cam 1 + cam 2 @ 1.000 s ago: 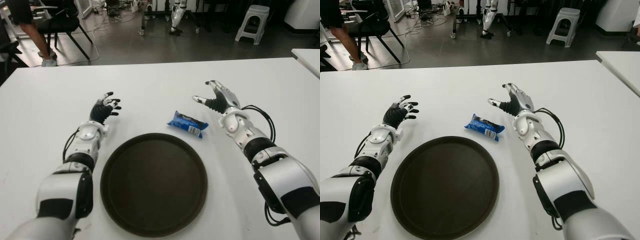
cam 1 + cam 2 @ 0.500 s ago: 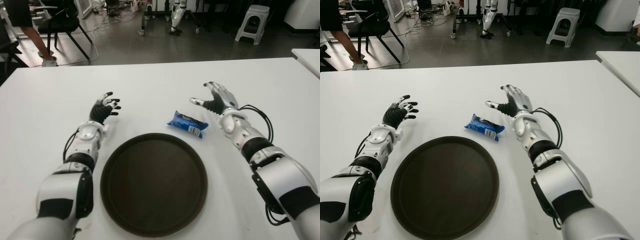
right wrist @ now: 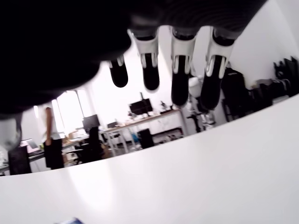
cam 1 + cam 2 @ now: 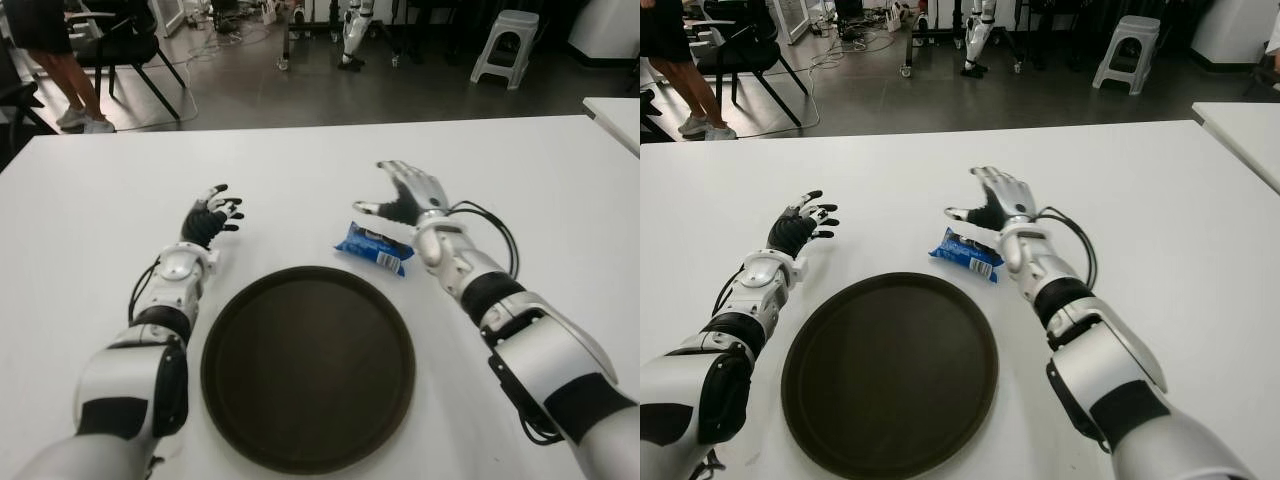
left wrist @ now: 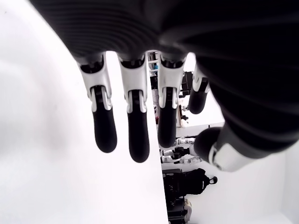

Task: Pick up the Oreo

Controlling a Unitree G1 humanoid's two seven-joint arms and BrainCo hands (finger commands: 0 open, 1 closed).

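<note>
A robotics lab or workshop. Beyond the far edge of the wide white bench (image 4: 300, 160) lies a grey concrete floor (image 4: 400, 95) strewn with loose cables (image 4: 215, 40). The metal legs of another robot (image 4: 352, 35) stand there by a wheeled frame. A pale plastic step stool (image 4: 505, 45) and black office chairs (image 4: 125, 45) stand about, and a person's legs (image 4: 65, 75) show near the far left corner.

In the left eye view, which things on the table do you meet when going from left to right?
Left hand, open → dark round tray → blue Oreo pack → right hand, open just behind the pack.
</note>
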